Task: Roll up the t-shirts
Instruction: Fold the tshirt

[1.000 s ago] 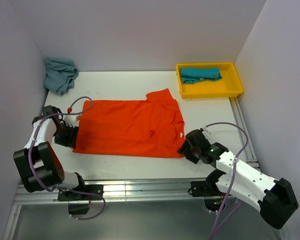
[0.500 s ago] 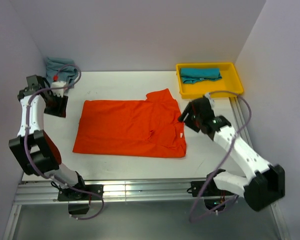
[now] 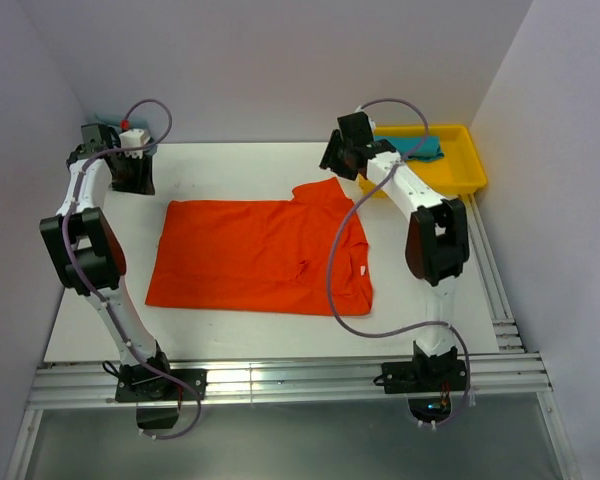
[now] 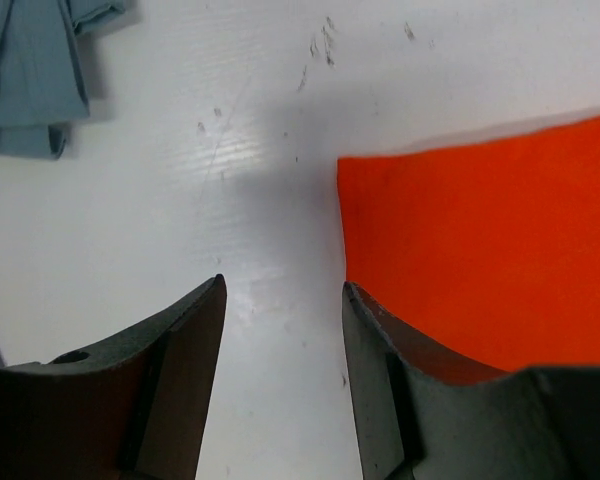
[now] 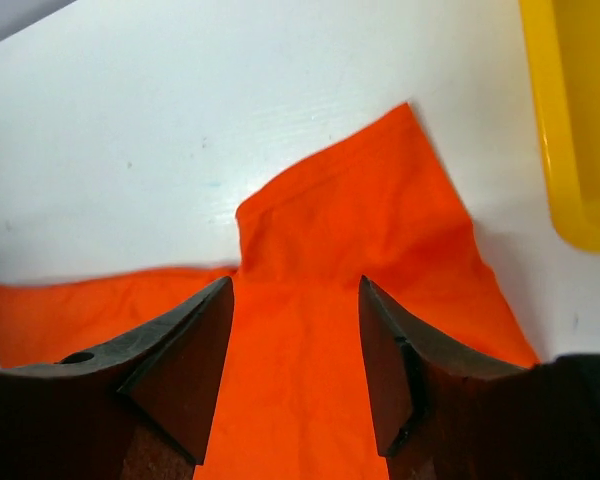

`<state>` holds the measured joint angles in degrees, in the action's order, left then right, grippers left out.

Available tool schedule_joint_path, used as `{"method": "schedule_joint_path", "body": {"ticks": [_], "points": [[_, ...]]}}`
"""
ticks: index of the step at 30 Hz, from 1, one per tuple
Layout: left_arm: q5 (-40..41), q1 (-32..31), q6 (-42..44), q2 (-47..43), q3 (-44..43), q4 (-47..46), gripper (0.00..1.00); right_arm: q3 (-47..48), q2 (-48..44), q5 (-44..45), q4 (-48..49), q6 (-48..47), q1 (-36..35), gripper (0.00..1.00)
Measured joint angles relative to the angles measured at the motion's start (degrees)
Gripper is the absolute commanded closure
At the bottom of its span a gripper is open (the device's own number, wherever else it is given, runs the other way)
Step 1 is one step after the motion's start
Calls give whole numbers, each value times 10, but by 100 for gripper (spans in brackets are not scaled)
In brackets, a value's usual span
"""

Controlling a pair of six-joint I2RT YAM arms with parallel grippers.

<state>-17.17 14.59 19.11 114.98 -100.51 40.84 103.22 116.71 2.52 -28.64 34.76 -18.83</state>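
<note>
A bright orange-red t-shirt (image 3: pixel 260 255) lies flat in the middle of the white table, one sleeve (image 5: pixel 350 220) sticking out toward the back. My left gripper (image 3: pixel 137 186) hovers at the back left, open and empty (image 4: pixel 283 285), over bare table just left of the shirt's far corner (image 4: pixel 480 250). My right gripper (image 3: pixel 333 168) is open and empty (image 5: pixel 295 282) above that sleeve. A teal t-shirt (image 3: pixel 427 146) lies folded in the tray, partly hidden by the right arm. A grey-blue t-shirt (image 4: pixel 30 80) is bunched at the back left corner.
The yellow tray (image 3: pixel 460 180) stands at the back right, its edge (image 5: pixel 580 120) close to the right gripper. Walls close in the table on the left, back and right. The arms' cables loop over the table.
Both arms swung from the shirt's near side to its far side: the left gripper to the back left corner, the right gripper up to the sleeve beside the tray. The shirt stays put.
</note>
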Motion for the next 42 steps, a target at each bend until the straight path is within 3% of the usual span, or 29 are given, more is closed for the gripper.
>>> {"method": "schedule_joint_path", "body": {"ticks": [15,33,36,42], "points": [[-61,-1,-14,92,-12,-57,44,146,164,34,-64,-32,15,40],[-72,-33,-24,131,-8,-55,45,167,229,24,-79,-46,23,40],[-72,-37,-27,134,-8,-55,48,167,229,20,-77,-46,23,43],[-72,-42,-40,134,-8,-52,66,165,229,9,-70,-46,23,67]]}}
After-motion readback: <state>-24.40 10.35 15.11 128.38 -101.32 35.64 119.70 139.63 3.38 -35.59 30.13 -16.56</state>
